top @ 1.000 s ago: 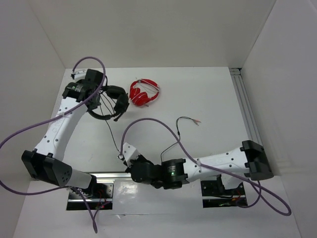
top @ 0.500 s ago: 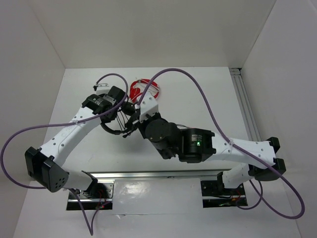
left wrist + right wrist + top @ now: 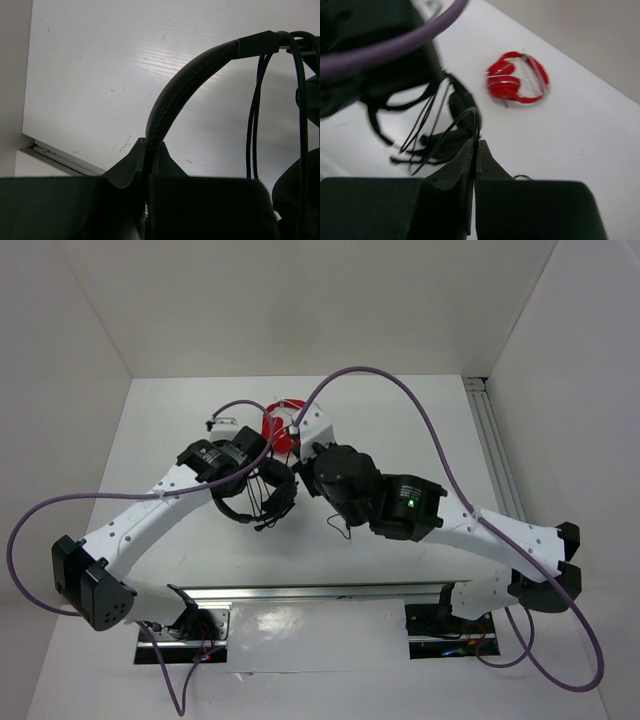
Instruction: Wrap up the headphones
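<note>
Both grippers are clenched. The left gripper [image 3: 150, 159] pinches the headband [image 3: 180, 90] of the headphones [image 3: 258, 498] near the middle of the table [image 3: 420, 420]. The right gripper [image 3: 475, 150] nips the cable [image 3: 476, 125], which trails leftward from its fingers to the headset just beside.

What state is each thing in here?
headphones: gripped at the headband by the left tool.
cable: pinched in the right tool.
red headphones: lying on the table, untouched.
left tool: shut on headphones.
right tool: shut on cable.
</note>
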